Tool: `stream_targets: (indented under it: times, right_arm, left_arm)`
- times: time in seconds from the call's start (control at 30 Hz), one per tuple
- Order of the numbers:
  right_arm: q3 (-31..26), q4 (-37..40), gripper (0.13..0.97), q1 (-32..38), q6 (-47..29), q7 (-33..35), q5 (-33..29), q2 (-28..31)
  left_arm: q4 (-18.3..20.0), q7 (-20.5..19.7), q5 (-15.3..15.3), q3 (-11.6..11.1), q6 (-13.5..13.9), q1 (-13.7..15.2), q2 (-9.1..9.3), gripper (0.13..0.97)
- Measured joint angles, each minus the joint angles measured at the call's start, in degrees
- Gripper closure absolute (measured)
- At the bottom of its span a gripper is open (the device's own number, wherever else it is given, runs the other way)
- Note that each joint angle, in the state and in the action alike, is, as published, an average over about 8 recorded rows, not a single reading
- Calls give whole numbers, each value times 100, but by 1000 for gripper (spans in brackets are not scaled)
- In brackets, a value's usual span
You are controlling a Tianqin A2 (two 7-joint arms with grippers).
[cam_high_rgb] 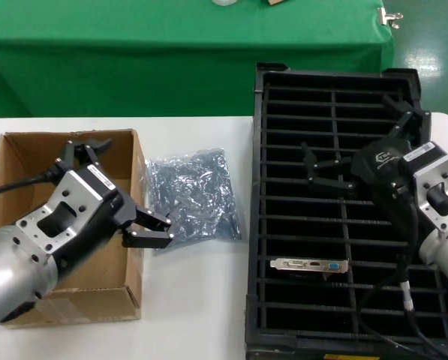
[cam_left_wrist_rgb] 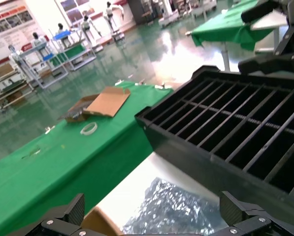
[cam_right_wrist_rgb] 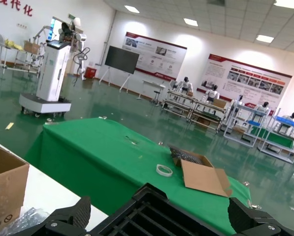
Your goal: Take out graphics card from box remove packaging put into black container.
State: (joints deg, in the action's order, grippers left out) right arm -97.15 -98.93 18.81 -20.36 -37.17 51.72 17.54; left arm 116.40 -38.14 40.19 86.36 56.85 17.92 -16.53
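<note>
Box (cam_high_rgb: pixel 28 161) at far left on the white table (cam_high_rgb: pixel 201 300), flaps upright; no legible print on it in the head view. In the right wrist view a box corner (cam_right_wrist_rgb: pixel 4 184) carries dark printed marks, too cut off to read.

Left gripper (cam_high_rgb: pixel 150 229) sits over the box's right wall, fingers spread wide apart, nothing between them.

Packaging (cam_high_rgb: pixel 192 196) lies crumpled on the table just beside the box, between it and the black container (cam_high_rgb: pixel 336 86).

Graphics card (cam_high_rgb: pixel 311 265) stands in a slot near the container's front, silver bracket and blue port up.

Right gripper (cam_high_rgb: pixel 325 171) hangs over the container's middle, fingers open, empty. A white logo on the arm is unreadable.
</note>
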Motion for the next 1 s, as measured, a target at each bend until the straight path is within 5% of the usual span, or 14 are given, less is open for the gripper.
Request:
stream_targets:
  times: [1.0]
  right_arm:
    - [228,302,129,-782,846,1545,2136,-15]
  left_arm:
    - [-1029,1585,2614,221,-2362,-745,-27,132]
